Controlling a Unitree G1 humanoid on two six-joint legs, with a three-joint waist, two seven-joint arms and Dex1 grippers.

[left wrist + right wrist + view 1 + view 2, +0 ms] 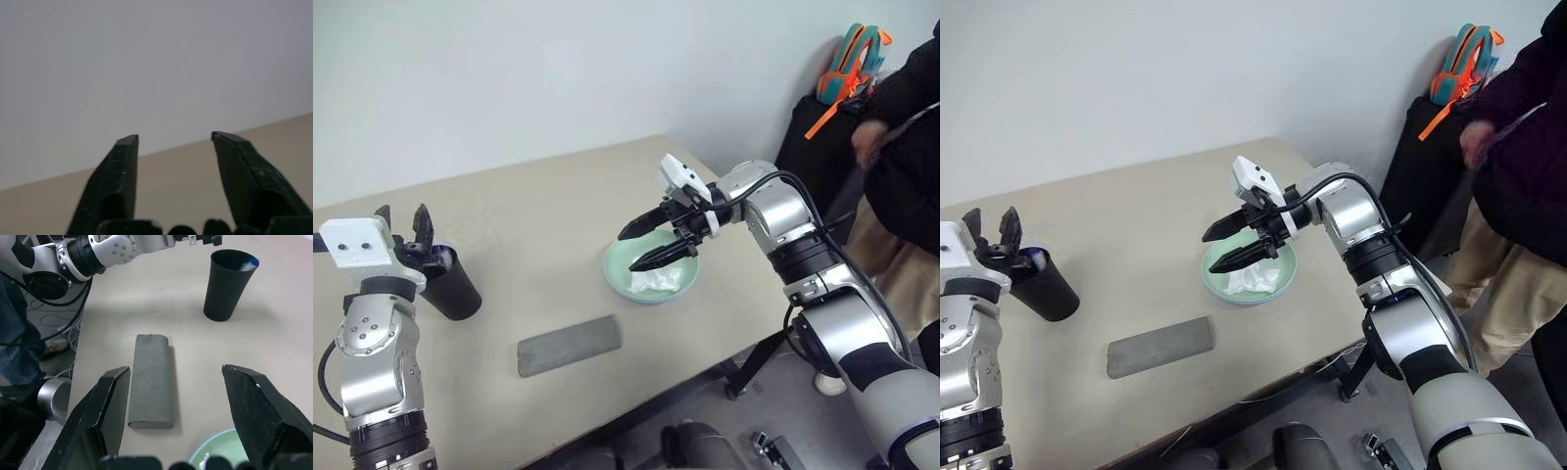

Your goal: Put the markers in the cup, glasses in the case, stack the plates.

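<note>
Black and tapered, the cup (452, 286) stands upright on the beige table (538, 206) at its left side, with the left gripper (403, 221) just above its rim, fingers spread apart and holding nothing. From the head views only a hint of blue shows inside the cup's mouth; the right wrist view looks into it from the other side and shows a blue tip (250, 263) leaning against the inner wall, though how many markers are inside cannot be made out. The left wrist view gives just its two parted fingers (115, 181) against the wall and the table edge. The grey case (569, 345) lies flat and closed near the front edge, well apart from the cup. The right gripper (646, 245) hangs partly open over the mint green plate (617, 266), which holds a crumpled white tissue (658, 280); whether a second plate sits beneath is hidden. A person (901, 147) stands at the right, cut off by the frame.
</note>
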